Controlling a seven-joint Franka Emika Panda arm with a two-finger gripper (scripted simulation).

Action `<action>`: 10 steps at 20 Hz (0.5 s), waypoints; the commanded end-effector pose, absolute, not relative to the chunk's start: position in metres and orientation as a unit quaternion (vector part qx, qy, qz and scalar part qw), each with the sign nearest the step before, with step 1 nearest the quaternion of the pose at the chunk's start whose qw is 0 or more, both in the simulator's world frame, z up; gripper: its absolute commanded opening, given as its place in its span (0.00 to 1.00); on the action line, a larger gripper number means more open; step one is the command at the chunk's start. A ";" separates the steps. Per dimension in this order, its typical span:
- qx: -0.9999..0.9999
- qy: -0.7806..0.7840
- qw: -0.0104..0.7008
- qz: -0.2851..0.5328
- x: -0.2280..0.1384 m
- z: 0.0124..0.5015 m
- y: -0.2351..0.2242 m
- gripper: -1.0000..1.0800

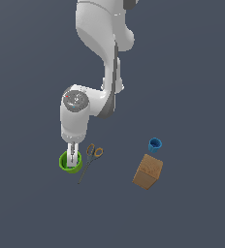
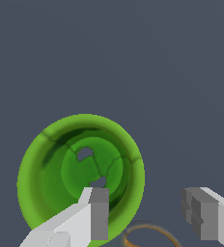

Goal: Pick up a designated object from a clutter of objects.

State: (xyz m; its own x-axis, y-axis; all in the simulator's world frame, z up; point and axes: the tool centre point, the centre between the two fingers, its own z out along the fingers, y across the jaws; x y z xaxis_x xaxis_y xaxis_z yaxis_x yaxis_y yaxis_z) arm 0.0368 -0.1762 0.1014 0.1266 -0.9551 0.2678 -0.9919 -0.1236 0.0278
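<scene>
The designated object, a bright green cup (image 1: 63,162), stands upright at the exterior view's left, in the clutter of objects. My gripper (image 1: 73,162) hangs straight down over it. In the wrist view the green cup (image 2: 75,164) shows its hollow inside. The gripper (image 2: 146,200) is open, one finger (image 2: 98,212) inside the cup and the other finger (image 2: 205,212) outside, with the cup's wall between them. Neither pad clearly touches the wall.
Orange-handled scissors (image 1: 90,156) lie just to the exterior view's right of the green cup, and one handle ring (image 2: 147,235) sits between my fingers in the wrist view. A small blue cup (image 1: 154,144) and a brown wooden block (image 1: 148,172) stand farther right.
</scene>
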 end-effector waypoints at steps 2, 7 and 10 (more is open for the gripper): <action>0.743 -0.655 0.100 0.092 0.037 0.094 -0.179 0.62; 0.743 -0.656 0.100 0.092 0.036 0.076 -0.184 0.62; 0.743 -0.656 0.100 0.092 0.036 0.073 -0.184 0.62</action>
State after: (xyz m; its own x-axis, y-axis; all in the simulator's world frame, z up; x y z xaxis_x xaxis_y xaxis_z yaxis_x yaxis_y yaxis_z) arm 0.0355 -0.1839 0.0747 0.1230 -0.9555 0.2682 -0.9924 -0.1198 0.0284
